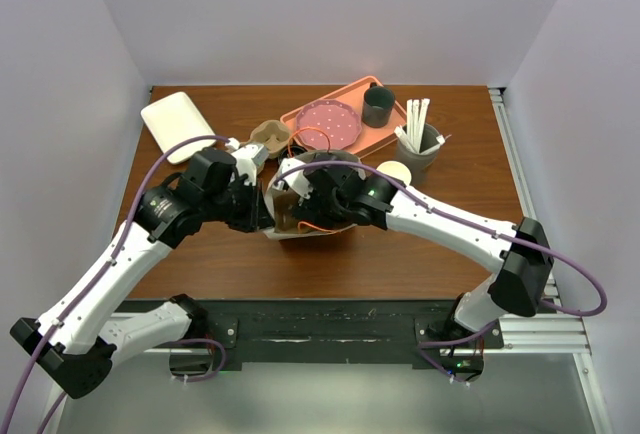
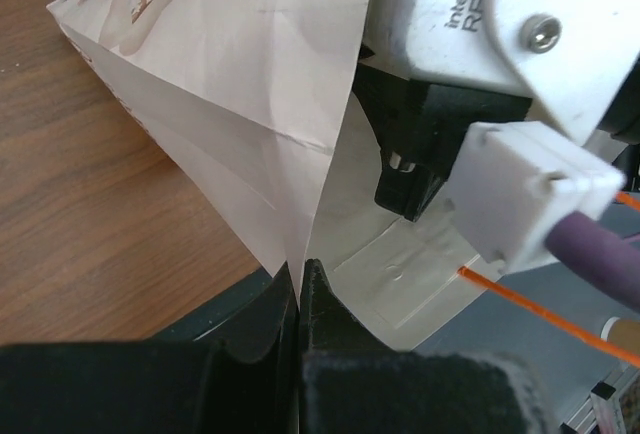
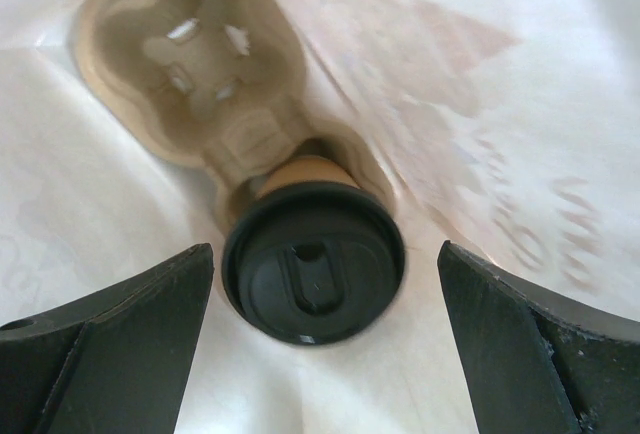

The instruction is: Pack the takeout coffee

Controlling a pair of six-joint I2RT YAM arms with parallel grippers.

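In the right wrist view the takeout coffee (image 3: 313, 264) is a brown paper cup under a black sip lid. It stands upright in one pocket of a pulp cup carrier (image 3: 190, 64) inside the white paper bag (image 3: 480, 104). My right gripper (image 3: 325, 252) hangs open just above the lid, one finger on each side and neither touching it. My left gripper (image 2: 300, 272) is shut on the bag's (image 2: 230, 84) top edge, holding the mouth apart. From above, the bag (image 1: 298, 224) sits at the table's centre between both wrists.
Behind the bag lie a pink tray (image 1: 345, 88) with a pink plate (image 1: 333, 122) and a dark mug (image 1: 378, 106). A grey holder of white sticks (image 1: 420, 144), a stack of paper cups (image 1: 395, 172), a second pulp carrier (image 1: 270, 136) and a white pad (image 1: 178, 124) stand nearby.
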